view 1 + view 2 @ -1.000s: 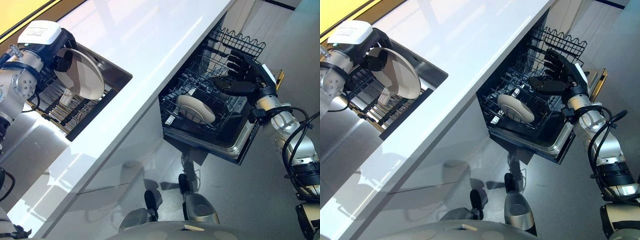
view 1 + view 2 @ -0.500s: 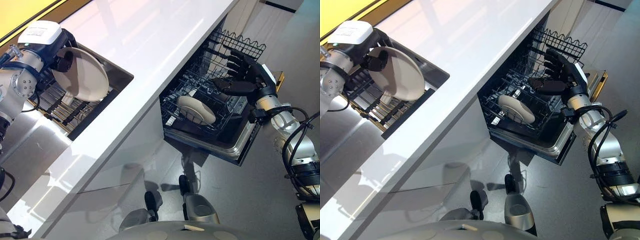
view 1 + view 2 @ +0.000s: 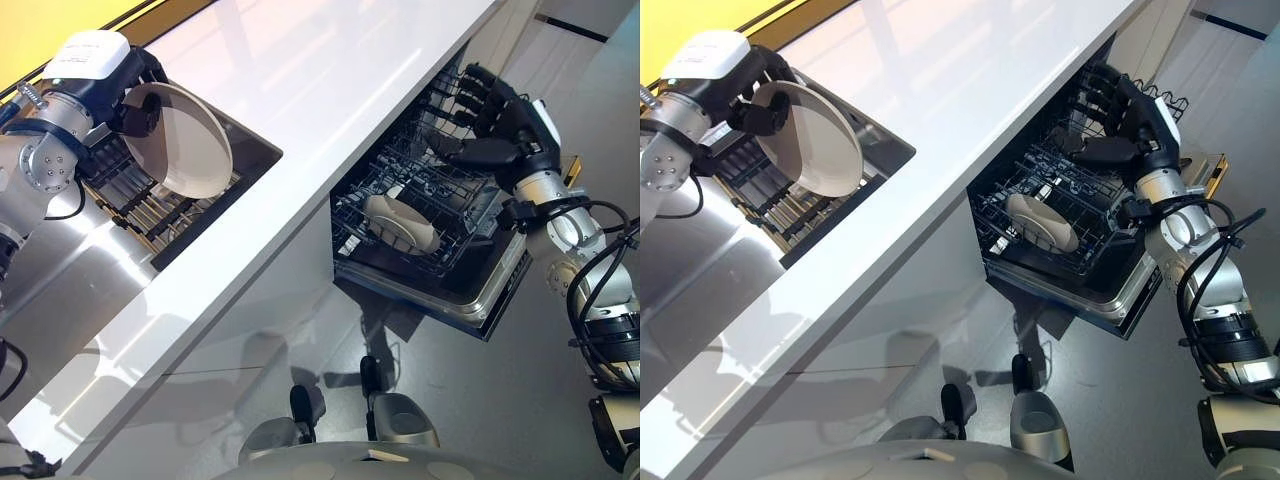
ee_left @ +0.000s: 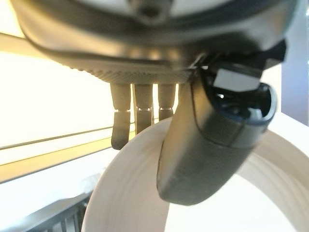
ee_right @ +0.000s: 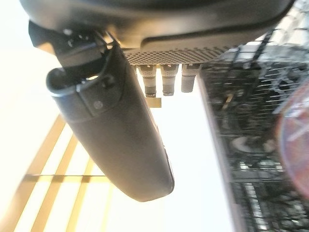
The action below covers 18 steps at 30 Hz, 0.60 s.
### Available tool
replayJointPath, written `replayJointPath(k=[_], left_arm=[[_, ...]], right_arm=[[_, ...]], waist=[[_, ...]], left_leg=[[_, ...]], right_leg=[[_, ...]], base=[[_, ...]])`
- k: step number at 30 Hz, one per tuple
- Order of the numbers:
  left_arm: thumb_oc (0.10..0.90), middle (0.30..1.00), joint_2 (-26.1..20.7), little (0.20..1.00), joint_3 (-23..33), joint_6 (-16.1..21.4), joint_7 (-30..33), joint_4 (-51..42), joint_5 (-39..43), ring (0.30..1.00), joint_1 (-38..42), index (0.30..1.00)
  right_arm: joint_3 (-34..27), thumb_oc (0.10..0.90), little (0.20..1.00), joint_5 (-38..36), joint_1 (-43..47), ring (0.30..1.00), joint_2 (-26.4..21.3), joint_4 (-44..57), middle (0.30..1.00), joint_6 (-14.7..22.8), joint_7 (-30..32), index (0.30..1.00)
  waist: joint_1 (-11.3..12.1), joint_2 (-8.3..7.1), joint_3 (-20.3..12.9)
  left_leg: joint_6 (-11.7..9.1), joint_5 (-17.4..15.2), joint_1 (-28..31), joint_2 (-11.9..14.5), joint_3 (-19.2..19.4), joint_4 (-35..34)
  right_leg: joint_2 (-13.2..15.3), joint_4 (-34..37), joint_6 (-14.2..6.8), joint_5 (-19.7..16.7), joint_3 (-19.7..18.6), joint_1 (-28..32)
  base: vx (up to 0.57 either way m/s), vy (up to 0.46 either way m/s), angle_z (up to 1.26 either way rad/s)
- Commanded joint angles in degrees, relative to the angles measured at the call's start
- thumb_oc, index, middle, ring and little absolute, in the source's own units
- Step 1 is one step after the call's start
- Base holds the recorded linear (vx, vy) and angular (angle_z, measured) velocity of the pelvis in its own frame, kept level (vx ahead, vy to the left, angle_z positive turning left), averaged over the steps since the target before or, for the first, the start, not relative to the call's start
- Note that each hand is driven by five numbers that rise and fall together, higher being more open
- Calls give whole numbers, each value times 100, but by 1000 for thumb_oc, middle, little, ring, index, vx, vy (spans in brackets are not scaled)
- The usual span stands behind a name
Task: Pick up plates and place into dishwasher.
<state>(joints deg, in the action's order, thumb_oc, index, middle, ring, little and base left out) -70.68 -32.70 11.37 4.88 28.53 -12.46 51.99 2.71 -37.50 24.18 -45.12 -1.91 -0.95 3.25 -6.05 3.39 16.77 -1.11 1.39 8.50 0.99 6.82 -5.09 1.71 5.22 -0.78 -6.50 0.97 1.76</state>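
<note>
My left hand (image 3: pixel 135 105) is shut on the rim of a cream plate (image 3: pixel 185 140), held tilted above the sink rack (image 3: pixel 150 205) at the upper left. In the left wrist view the thumb (image 4: pixel 212 140) lies over the plate (image 4: pixel 130 193) and the fingers (image 4: pixel 137 113) curl behind its edge. A second cream plate (image 3: pixel 400 222) stands in the pulled-out dishwasher rack (image 3: pixel 420 200) under the counter. My right hand (image 3: pixel 500 115) hovers open over the rack's far side, holding nothing.
A long white counter (image 3: pixel 330 90) runs between the sink and the dishwasher. The dishwasher door (image 3: pixel 480 300) hangs open over the grey floor. A steel draining surface (image 3: pixel 80 280) lies beside the sink.
My left hand has lifted the plate up and to the right, out of the sink rack. My right hand has risen a little over the dishwasher rack. The camera shifted slightly.
</note>
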Motion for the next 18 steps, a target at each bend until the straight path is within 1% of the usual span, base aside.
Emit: replayJointPath(k=[1,3,6,8,9,11,12,14,15,16,17,18], left_arm=[[100,300,-653,200,396,42,825,-4,374,300,898,300],[100,300,-684,200,380,61,896,-31,393,300,952,300],[100,300,-781,200,428,82,1185,-248,478,300,1156,300],[100,300,-827,200,431,83,1277,-337,460,300,1274,300],[100,300,-868,200,379,72,1365,-396,457,300,1395,300],[100,300,-939,200,304,101,1548,-447,426,300,1590,300],[100,300,-962,200,300,85,1579,-487,408,300,1643,300],[100,300,-1024,200,238,21,1710,-576,247,300,1779,300],[100,300,-1087,200,169,-56,1778,-673,230,300,1887,300],[100,300,-1117,200,148,-77,1841,-710,236,300,1913,300],[100,300,-1138,200,117,-90,1906,-737,237,300,1964,300],[100,300,-1138,200,92,-112,1947,-770,291,300,2026,300]], right_arm=[[-402,800,900,-289,354,900,-412,464,900,862,62,900],[-396,800,900,-334,354,900,-411,472,900,874,45,900],[-434,800,900,-797,351,900,-385,574,900,849,-176,900],[-433,800,900,-918,351,900,-367,618,900,870,-255,900],[-441,800,900,-1038,360,900,-363,668,900,858,-336,900],[-456,800,900,-1231,381,900,-366,777,900,801,-424,900],[-464,800,900,-1273,374,900,-362,798,900,788,-462,900],[-491,800,900,-1315,346,900,-371,884,900,767,-527,900],[-511,800,900,-1336,309,900,-371,962,900,734,-566,900],[-514,800,900,-1365,293,900,-383,991,900,710,-603,900],[-520,800,900,-1449,283,900,-389,1025,900,648,-646,900],[-509,800,900,-1527,276,900,-384,1044,900,570,-696,900]], waist=[[78,-137,-1210],[82,-136,-1231],[105,-127,-1316],[110,-118,-1348],[108,-118,-1362],[105,-114,-1401],[108,-105,-1428],[103,-106,-1462],[103,-108,-1478],[104,-101,-1506],[105,-108,-1509],[107,-99,-1536]], left_leg=[[-33,-63,-111,-187,-159,9],[-35,-62,-106,-184,-158,9],[-43,-62,-84,-169,-160,9],[-47,-64,-74,-164,-159,9],[-45,-1,-103,-165,-151,9],[-49,-6,-95,-164,-149,9],[-52,-67,-69,-165,-163,9],[-57,-62,-72,-163,-155,9],[-59,0,-98,-161,-135,9],[-61,-60,-71,-160,-147,9],[-60,0,-91,-159,-132,9],[-67,-69,-60,-153,-139,9]], right_leg=[[281,-22,-498,142,270,429],[281,-22,-496,145,278,436],[272,-22,-483,157,305,464],[271,-22,-478,163,314,476],[268,-22,-462,103,318,442],[266,-22,-461,103,326,447],[262,-22,-471,159,323,473],[261,-22,-477,154,322,467],[264,-22,-470,98,326,439],[262,-22,-480,153,323,463],[263,-22,-469,98,331,442],[263,-22,-481,161,337,473]], base=[[11,-49,5],[3,-12,2],[18,-35,1],[1,-26,4],[-23,-26,5],[8,-15,5],[44,-5,3],[21,0,1],[0,0,0],[0,0,0],[50,9,0],[0,0,0]])
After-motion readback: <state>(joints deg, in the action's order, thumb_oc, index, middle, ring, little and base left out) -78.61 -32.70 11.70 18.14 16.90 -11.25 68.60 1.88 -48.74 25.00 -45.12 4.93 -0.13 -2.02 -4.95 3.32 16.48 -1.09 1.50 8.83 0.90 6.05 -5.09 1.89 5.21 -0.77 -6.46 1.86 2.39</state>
